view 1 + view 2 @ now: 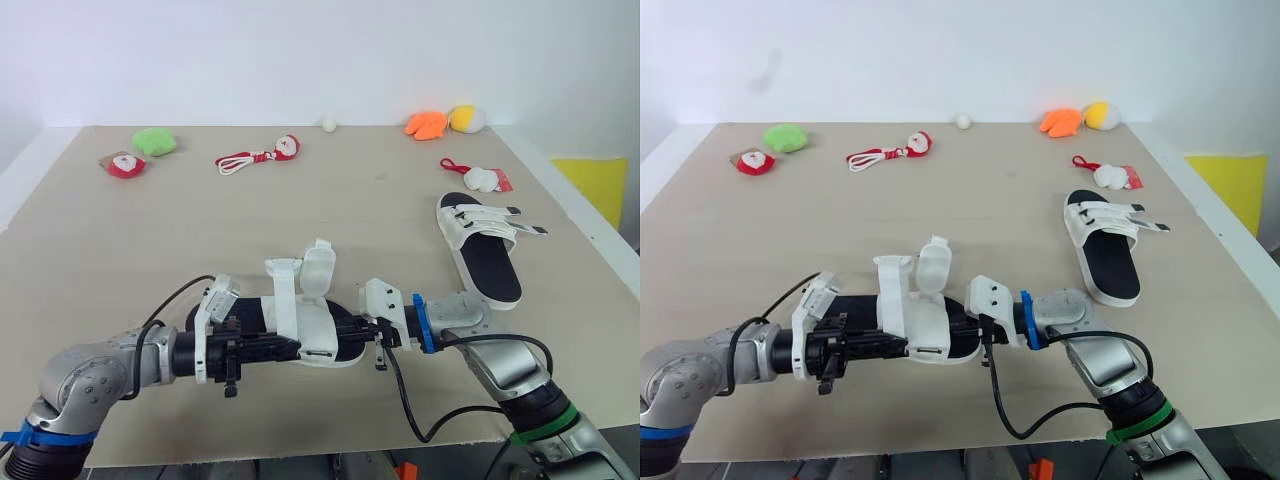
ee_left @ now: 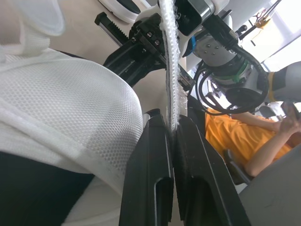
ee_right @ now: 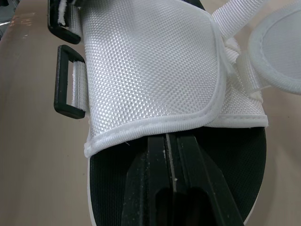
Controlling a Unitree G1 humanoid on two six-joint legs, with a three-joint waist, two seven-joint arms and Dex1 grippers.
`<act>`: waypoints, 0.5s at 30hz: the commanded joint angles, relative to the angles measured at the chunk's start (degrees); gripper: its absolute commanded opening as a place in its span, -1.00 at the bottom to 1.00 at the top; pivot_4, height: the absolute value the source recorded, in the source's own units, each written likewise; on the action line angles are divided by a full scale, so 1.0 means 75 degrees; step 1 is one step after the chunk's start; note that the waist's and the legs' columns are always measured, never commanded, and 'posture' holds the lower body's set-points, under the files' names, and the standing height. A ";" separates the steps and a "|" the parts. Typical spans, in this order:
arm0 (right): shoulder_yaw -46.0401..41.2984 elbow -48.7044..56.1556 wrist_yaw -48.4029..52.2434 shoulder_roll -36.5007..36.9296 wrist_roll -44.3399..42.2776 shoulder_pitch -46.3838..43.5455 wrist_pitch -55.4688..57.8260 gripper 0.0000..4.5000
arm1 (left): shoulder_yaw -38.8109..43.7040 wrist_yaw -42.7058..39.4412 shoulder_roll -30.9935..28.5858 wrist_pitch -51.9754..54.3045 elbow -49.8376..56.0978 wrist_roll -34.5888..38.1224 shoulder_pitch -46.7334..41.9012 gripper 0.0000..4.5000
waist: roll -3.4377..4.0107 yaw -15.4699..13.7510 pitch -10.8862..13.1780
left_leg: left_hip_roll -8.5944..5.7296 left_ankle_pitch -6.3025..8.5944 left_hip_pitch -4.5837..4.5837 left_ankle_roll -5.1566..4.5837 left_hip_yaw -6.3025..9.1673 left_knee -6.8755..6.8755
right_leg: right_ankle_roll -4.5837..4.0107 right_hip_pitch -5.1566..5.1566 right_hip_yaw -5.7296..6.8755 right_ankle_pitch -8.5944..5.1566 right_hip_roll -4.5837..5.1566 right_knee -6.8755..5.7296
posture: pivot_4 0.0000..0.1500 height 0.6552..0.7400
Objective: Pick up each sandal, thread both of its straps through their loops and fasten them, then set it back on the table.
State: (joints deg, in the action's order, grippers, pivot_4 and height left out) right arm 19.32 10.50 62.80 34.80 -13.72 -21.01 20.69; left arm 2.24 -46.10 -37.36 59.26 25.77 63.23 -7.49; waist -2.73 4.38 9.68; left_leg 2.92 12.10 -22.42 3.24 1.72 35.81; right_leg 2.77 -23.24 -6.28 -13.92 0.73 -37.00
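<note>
White-mesh, black-soled sandal (image 1: 300,330), mid-threading.
Left gripper (image 2: 173,123) pinches its white webbing strap (image 2: 169,56), right gripper (image 3: 171,137) is tucked under its upper (image 3: 150,66); we keep webbing untwisted.

No readable text, label, brand, number or sign appears on anything.

The middle of the tabletop (image 1: 330,215) is left bare, as is a broad stretch along its left edge. The front edge is blocked by the near sandal (image 1: 300,325), pinched by the left gripper (image 2: 173,125), with the right gripper (image 3: 170,141) tucked under its upper. The right edge is taken by a second sandal (image 1: 480,250) and a white plush (image 1: 481,179). The far edge is lined with a green plush (image 1: 155,141), a corded toy (image 1: 262,155) and an orange plush (image 1: 426,124).
</note>
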 commanded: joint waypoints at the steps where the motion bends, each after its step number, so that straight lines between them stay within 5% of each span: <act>1: 0.0205 -0.0359 -0.0156 -0.0003 0.0309 0.0169 0.0228 -1.00 | 0.0184 0.0094 -0.0025 0.0206 0.0249 0.0538 0.0068 -0.96 | 0.0000 0.0003 0.0000 | 0.0001 0.0000 0.0000 0.0000 0.0000 0.0000 | 0.0000 -0.0001 0.0000 0.0000 -0.0001 0.0000 | 1.00 1.00; 15: 0.0203 -0.0371 -0.0181 -0.0016 0.0305 0.0185 0.0200 -1.00 | -0.0563 -0.0634 -0.0645 -0.0898 0.0421 -0.1053 0.0391 -0.96 | 0.0004 0.0008 -0.0002 | 0.0008 0.0001 0.0003 0.0001 -0.0001 -0.0008 | -0.0010 -0.0004 -0.0002 -0.0004 -0.0010 0.0000 | 1.00 1.00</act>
State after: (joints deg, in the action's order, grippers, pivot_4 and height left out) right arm 19.41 10.45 62.32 34.40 -13.72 -21.04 20.65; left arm -1.54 -50.14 -41.64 52.94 28.23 56.44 -5.54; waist -2.70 4.43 9.66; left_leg 2.98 12.10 -22.39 3.25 1.71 35.75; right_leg 2.69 -23.27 -6.30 -13.96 0.65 -37.00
